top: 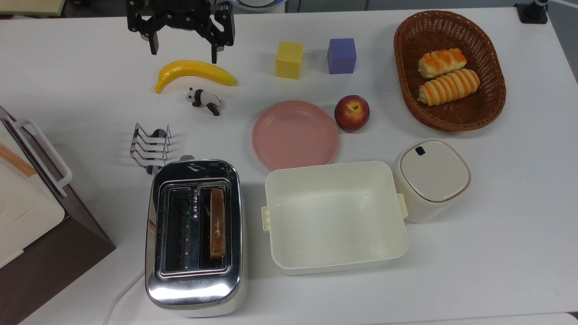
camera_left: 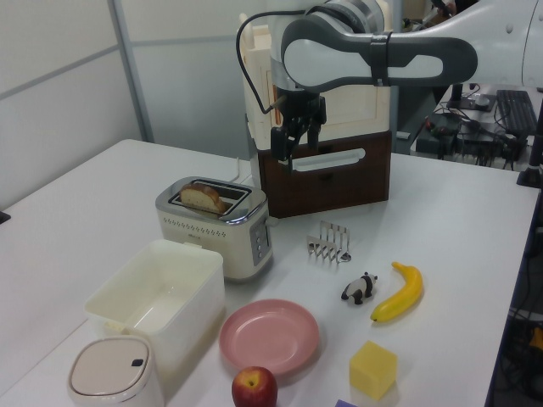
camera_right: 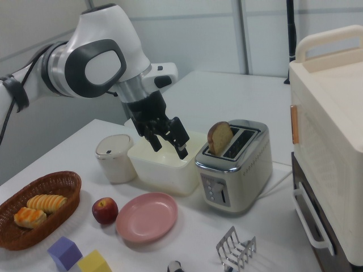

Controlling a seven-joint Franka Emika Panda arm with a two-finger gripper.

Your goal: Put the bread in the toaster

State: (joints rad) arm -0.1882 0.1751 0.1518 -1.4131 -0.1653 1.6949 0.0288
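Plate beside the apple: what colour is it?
The plate is plain pink; the top view shows it best, beside the apple.

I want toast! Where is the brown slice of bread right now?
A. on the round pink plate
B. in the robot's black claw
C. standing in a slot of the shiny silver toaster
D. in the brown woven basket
C: the brown slice of bread stands upright in the shiny chrome toaster.

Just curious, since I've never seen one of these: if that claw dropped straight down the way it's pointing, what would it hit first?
The claw points down, open and high above the white table. It would probably meet the banana or bare tabletop just beside it; depth is unclear.
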